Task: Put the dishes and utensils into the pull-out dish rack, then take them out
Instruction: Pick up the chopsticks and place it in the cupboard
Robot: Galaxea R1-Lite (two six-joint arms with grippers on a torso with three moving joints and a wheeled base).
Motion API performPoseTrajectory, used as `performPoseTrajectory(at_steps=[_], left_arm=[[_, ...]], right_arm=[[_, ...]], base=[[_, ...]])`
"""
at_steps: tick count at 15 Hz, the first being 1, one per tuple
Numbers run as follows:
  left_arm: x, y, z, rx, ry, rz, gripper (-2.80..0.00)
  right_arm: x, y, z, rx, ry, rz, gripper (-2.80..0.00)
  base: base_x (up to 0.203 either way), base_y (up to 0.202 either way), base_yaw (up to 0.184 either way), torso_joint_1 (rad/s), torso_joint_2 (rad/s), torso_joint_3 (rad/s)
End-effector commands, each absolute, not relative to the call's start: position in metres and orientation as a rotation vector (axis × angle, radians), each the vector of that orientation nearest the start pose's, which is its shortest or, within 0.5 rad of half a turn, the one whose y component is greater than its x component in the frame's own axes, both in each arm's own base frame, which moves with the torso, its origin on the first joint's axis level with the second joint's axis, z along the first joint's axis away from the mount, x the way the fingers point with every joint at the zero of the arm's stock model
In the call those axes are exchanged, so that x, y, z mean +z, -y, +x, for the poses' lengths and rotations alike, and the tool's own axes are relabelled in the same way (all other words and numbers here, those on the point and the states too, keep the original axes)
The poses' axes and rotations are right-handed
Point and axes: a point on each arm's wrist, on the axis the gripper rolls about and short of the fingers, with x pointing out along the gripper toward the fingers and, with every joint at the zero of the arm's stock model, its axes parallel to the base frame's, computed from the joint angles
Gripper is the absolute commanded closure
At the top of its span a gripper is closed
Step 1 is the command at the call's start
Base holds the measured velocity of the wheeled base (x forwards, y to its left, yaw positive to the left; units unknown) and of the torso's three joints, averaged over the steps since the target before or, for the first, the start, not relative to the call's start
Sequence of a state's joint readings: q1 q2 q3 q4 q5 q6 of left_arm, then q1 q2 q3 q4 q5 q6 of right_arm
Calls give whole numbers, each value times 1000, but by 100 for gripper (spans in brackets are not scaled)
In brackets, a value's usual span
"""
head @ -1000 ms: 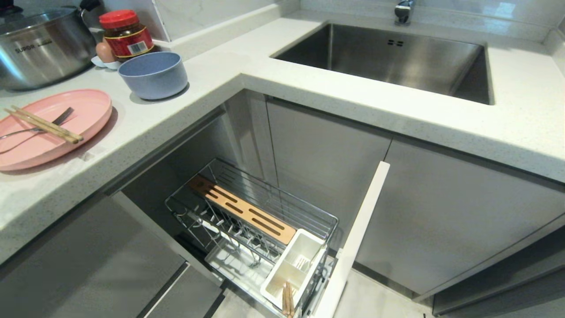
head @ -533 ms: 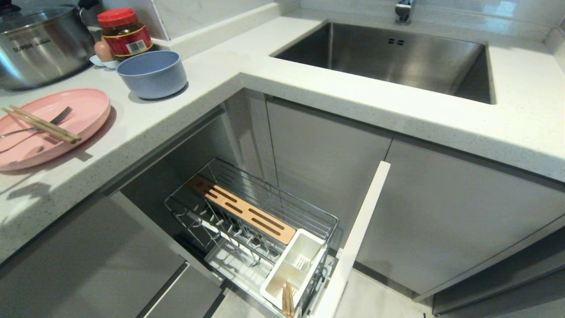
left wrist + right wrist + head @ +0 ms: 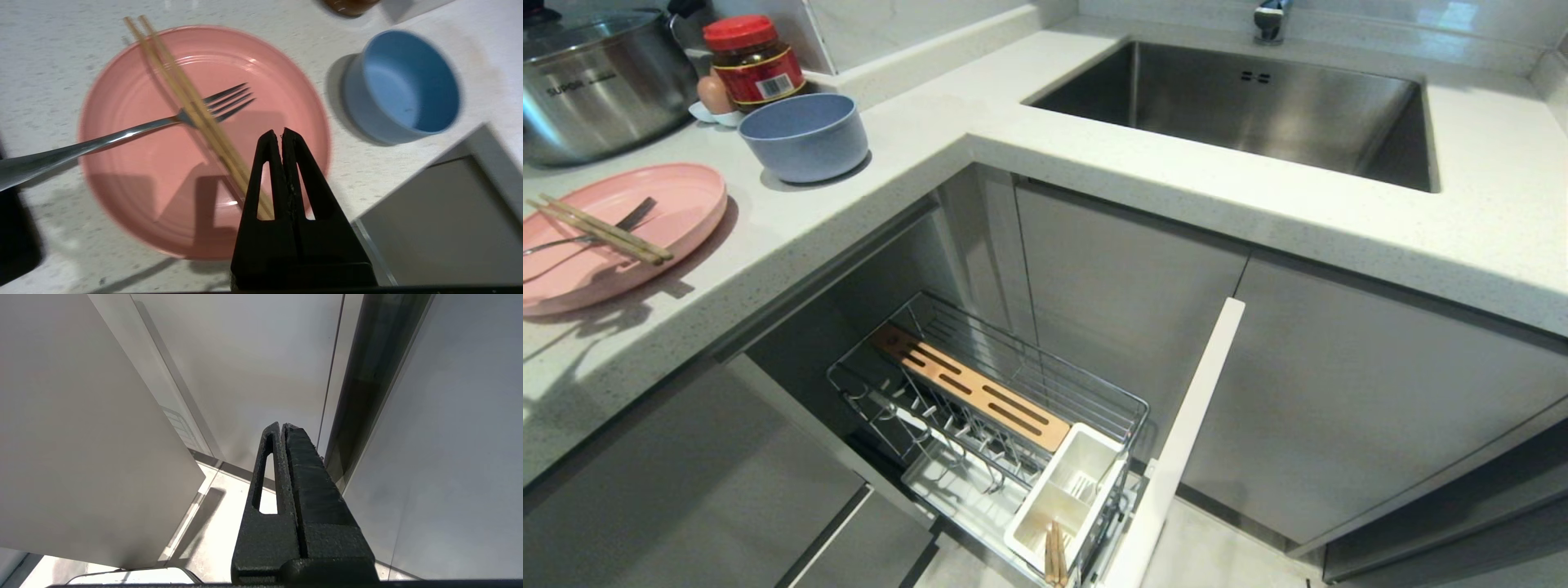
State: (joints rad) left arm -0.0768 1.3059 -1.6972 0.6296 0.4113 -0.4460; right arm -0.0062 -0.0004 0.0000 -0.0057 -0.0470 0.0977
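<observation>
Nothing much is loaded yet. Plate, with chopsticks and fork lying across it, sits on the counter beside the bowl. Down below, the rack stands pulled out, one pair of sticks in its cup. Left gripper hovers over the plate, fingers pressed together, empty. Right gripper is closed too, parked low by the cabinets.

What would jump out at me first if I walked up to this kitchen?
The pink plate on the counter's left, with chopsticks crossing a fork, and the blue bowl beside it. Below, the pull-out dish rack stands open. The shut left gripper hovers over the plate.
</observation>
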Motion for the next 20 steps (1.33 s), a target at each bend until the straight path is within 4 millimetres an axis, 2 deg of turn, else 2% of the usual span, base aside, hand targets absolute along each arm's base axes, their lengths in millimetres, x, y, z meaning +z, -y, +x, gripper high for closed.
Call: performPoseTrajectory(at_steps=[1, 5, 6, 13, 20], left_arm=[[397, 4, 166, 451, -207, -354, 0], [387, 4, 176, 483, -300, -326, 0], [387, 4, 176, 491, -301, -323, -280], [382, 4, 179, 527, -337, -322, -280], [366, 8, 203, 506, -433, -342, -280]], right_arm=[[76, 1, -23, -53, 13, 98, 0], [76, 1, -23, -53, 13, 98, 0], [76, 1, -23, -53, 12, 98, 0], [76, 1, -23, -53, 12, 98, 0], [76, 1, -23, -53, 12, 98, 0]], base=[[0, 0, 0, 0, 0, 0], [0, 0, 0, 0, 0, 0], [0, 0, 0, 0, 0, 0], [0, 0, 0, 0, 0, 0], [0, 0, 0, 0, 0, 0]])
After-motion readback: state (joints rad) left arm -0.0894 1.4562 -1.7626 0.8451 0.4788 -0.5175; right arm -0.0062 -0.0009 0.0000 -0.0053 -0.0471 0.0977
